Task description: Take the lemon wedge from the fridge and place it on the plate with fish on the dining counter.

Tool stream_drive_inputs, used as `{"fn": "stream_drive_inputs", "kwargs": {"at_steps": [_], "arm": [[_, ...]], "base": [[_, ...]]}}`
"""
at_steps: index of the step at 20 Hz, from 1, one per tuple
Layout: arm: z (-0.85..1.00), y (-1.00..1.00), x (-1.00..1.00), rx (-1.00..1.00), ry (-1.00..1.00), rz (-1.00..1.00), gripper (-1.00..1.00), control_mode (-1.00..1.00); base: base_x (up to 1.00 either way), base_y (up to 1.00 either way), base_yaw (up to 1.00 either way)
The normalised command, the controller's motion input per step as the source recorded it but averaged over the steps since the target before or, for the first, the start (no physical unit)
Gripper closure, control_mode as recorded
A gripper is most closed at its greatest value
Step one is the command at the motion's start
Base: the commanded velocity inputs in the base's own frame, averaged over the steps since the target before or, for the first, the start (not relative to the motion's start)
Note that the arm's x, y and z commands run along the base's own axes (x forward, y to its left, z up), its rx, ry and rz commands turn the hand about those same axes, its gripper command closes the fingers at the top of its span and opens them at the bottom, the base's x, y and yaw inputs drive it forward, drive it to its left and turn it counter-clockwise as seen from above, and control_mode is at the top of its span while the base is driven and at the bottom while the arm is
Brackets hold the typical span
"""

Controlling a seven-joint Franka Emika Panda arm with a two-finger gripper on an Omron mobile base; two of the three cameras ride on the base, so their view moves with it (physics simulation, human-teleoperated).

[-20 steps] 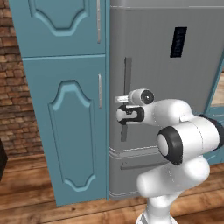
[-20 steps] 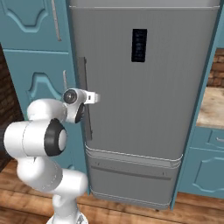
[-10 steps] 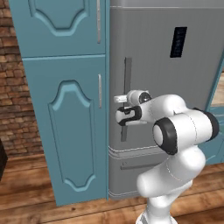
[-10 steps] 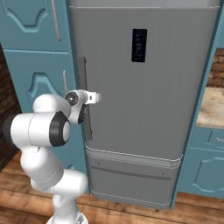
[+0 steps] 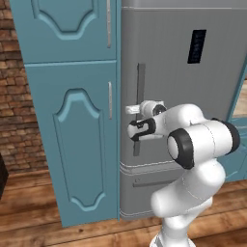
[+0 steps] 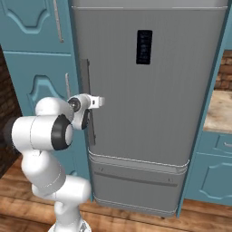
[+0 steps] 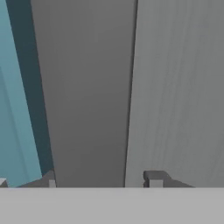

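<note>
Gripper (image 7: 103,179) sits at the fridge's (image 5: 193,120) long vertical dark-grey handle (image 5: 140,91), a finger on either side of it (whether they press it, I cannot tell). Fridge door is closed, so the lemon wedge is hidden. A small black display panel (image 6: 144,47) carries unreadable marks. Teal cabinets (image 5: 72,120) stand beside it.

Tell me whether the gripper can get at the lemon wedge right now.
Probably not. The fridge door looks fully closed, so anything inside is shut away. The gripper sits at the long vertical handle, its fingers either side of it, so the door must be pulled open first.
</note>
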Motion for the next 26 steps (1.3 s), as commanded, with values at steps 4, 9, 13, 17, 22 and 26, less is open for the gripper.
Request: {"fn": "stream_drive_inputs", "kwargs": {"at_steps": [4, 9, 13, 17, 22, 26], "arm": [[0.00, -0.02, -0.09, 0.00, 0.00, -0.02, 1.00, -1.00], [0.38, -0.34, -0.78, 0.00, -0.06, -0.16, 1.00, -1.00], [0.58, -0.55, -1.00, 0.00, -0.03, -0.21, 1.00, -1.00], [0.58, -0.71, -1.00, 0.06, 0.00, -0.24, 1.00, -1.00], [0.58, -0.80, -1.00, 0.10, 0.00, -0.27, 1.00, -1.00], [0.59, -0.88, -1.00, 0.13, 0.00, -0.28, 1.00, -1.00]], "base": [[0.00, 0.00, 0.00], [0.00, 0.00, 0.00], [0.00, 0.00, 0.00], [0.00, 0.00, 0.00], [0.00, 0.00, 0.00], [0.00, 0.00, 0.00]]}}
